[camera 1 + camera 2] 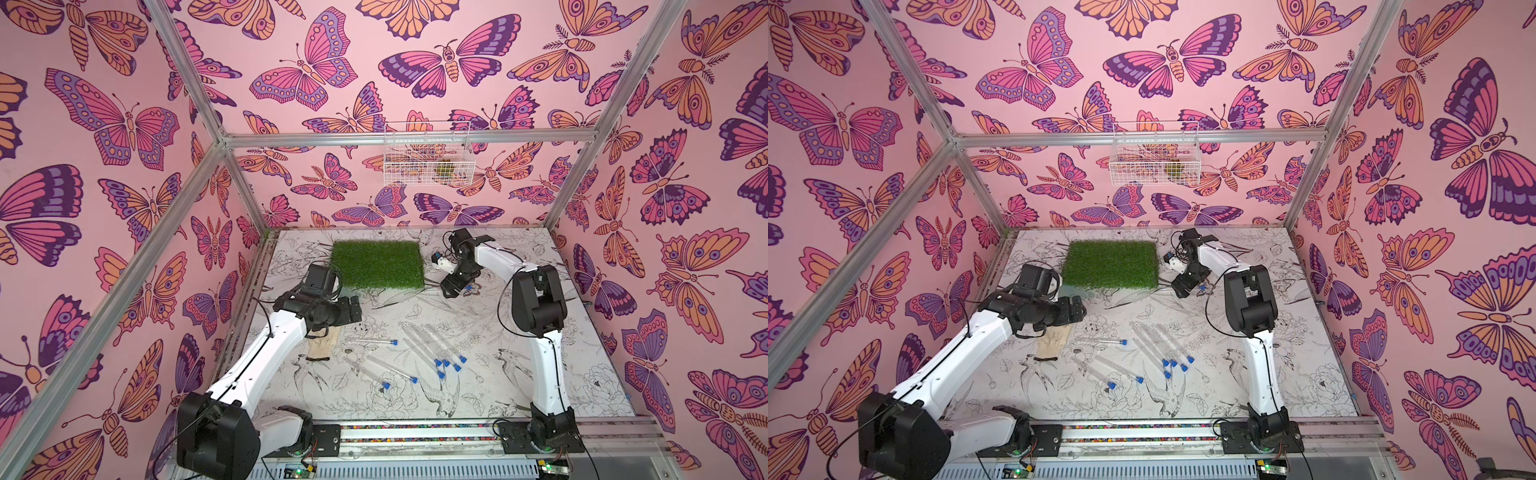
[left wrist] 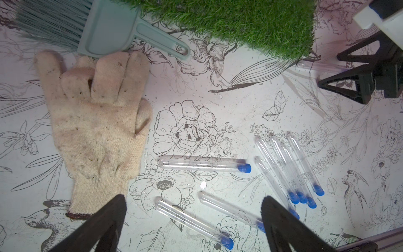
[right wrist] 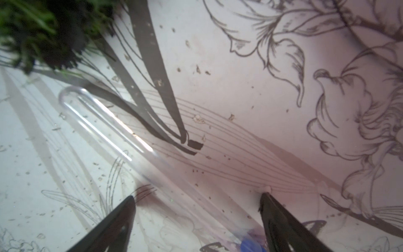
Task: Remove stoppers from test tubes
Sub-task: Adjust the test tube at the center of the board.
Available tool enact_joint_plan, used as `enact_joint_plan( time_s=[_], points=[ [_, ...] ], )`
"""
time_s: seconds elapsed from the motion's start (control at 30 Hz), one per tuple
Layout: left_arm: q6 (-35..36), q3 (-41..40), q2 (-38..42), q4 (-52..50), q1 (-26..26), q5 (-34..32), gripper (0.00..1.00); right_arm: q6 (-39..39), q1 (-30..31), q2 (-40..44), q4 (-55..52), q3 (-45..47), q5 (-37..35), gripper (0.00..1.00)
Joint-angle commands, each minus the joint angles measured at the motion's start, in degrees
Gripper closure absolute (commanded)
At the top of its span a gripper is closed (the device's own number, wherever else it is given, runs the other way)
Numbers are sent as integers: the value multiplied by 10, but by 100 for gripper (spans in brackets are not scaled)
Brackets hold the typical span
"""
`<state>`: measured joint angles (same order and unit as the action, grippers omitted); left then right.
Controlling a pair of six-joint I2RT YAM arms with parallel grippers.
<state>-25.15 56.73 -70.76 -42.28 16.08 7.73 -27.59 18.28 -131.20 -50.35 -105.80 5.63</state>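
- By grass mat [image 1: 378, 264] corner: right gripper [image 3: 198, 196] low, jaws wide, straddling one test tube [image 3: 113, 135] flat on counter [image 1: 498, 382]; nothing gripped yet.
- Left gripper [image 2: 194, 197] wide, empty, above remaining tubes [image 2: 205, 164] mid-counter, all w/ blue stoppers [image 2: 244, 168].
- Tubes look light, slick, prob brittle, prone to roll: take mid-barrel, gentle squeeze; pull stopper [image 3: 250, 244] at cap end w/ other gripper.

Left arm [image 1: 270, 345] and right arm [image 1: 548, 365]: white shells, black joint housings. Thin black cables [image 1: 500, 305] are routed along both. Black base plates [image 1: 328, 440] are seen. Left gripper [image 2: 193, 196] is fitted with black triangular fingers [image 2: 290, 229].
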Motion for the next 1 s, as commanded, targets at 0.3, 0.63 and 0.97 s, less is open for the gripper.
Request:
enact_joint_plan(
  time_s=[0.3,0.63,0.97],
  points=[
    [-5,-19,20,-9,-4,7,2,35,16,60,-18,89,14,25],
    [-8,-41,46,-13,-4,5,2,57,31,64,-24,106,1,46],
    [-10,-47,54,-13,-4,5,2,66,39,97,-1,147,-26,59]
  ],
)
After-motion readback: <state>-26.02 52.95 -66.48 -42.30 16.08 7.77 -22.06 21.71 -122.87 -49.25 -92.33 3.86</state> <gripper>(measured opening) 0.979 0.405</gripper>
